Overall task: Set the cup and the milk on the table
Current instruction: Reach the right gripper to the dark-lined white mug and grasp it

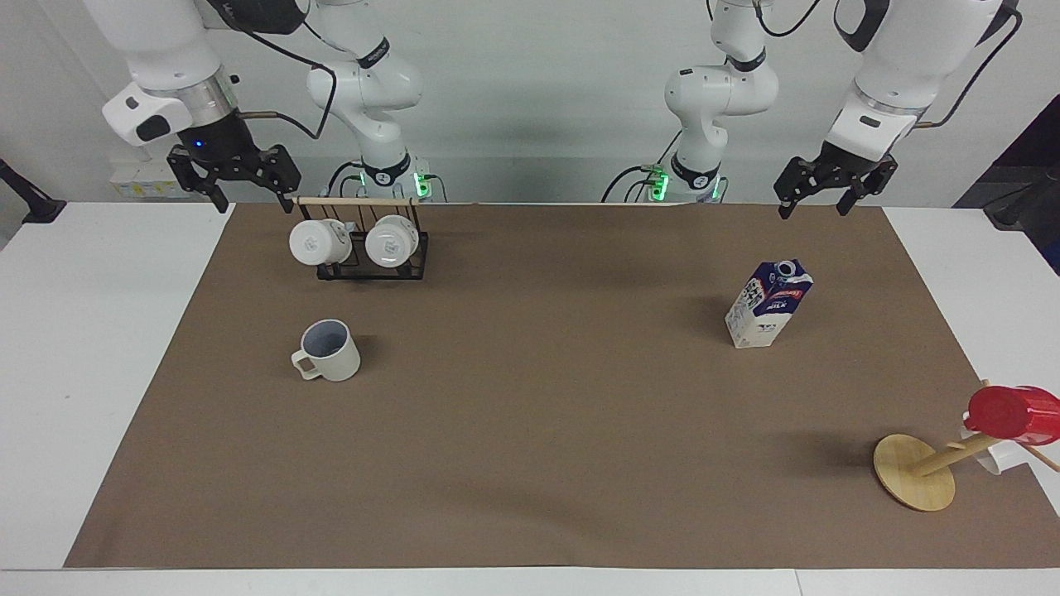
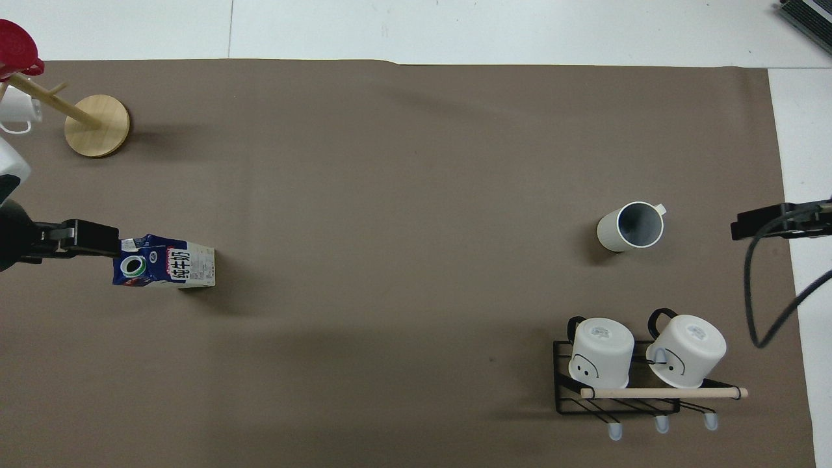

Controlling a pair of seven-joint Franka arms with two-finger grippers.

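Nearest us, both grippers hang raised over the counter's [image 1: 50, 331] near edge: right gripper [image 1: 234, 172] jaws apart by the mug rack [image 1: 362, 242], left gripper [image 1: 831, 187] jaws apart near the milk [image 1: 768, 303]. Farther out the cup [image 1: 329, 350] stands upright, so we reckon the placing is not done yet.

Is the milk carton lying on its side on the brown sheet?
No, the milk carton stands upright on the brown sheet, with its spout cap at the top.
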